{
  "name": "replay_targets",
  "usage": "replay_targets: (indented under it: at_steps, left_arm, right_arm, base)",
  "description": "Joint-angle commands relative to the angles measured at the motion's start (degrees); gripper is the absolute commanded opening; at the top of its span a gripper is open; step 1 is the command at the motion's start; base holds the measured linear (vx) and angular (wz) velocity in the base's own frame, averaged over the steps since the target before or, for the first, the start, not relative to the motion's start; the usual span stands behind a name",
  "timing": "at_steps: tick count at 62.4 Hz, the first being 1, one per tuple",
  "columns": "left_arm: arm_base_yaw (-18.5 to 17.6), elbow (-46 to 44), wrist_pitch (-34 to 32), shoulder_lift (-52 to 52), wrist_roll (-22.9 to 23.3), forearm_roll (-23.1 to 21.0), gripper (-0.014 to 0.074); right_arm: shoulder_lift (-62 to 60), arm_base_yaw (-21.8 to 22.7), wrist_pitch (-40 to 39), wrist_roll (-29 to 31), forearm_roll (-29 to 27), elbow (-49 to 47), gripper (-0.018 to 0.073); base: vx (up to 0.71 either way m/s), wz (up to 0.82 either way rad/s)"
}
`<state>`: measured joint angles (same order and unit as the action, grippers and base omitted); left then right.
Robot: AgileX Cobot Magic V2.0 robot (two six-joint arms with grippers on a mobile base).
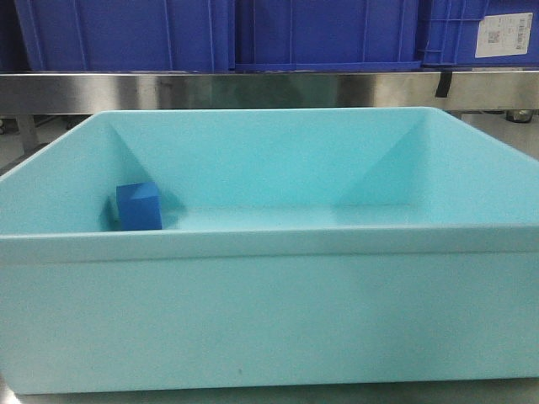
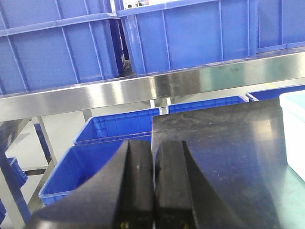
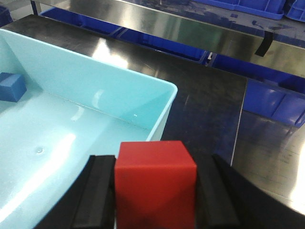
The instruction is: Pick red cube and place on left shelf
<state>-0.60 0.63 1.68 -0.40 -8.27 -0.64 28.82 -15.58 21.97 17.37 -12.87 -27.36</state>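
1. We saw the right gripper (image 3: 156, 200) grasping the red cube (image 3: 155, 181), bottom centre of its view.
2. The left gripper (image 2: 153, 186) was clenched on nothing.
3. The blue cube (image 1: 139, 206) lay at the left inside the teal tub (image 1: 269, 320).

Two cubes: one red cube (image 3: 155, 183), one blue cube (image 1: 139, 207). One turquoise tub (image 1: 269, 311).

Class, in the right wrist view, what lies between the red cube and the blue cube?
Only bare floor of the turquoise tub, as the right wrist view shows. The blue cube sits inside it; the right gripper clamps the red cube.
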Motion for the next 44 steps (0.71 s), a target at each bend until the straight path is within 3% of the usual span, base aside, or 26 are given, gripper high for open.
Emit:
replay_targets:
  at_steps: [1,44]
  left_arm:
    - [-0.1,1.3,-5.2,-0.1,0.0,-0.3,0.0106]
    - [-0.1,1.3,-5.2,-0.1,0.0,-0.3,0.0106]
  right_arm:
    - [0.0,0.3,-4.3,0.1,-0.5,-1.9,0.0059]
    - [0.0,0.3,-4.3,0.1,-0.5,-1.9,0.0059]
  base:
    - [0.0,0.0]
    - [0.0,0.0]
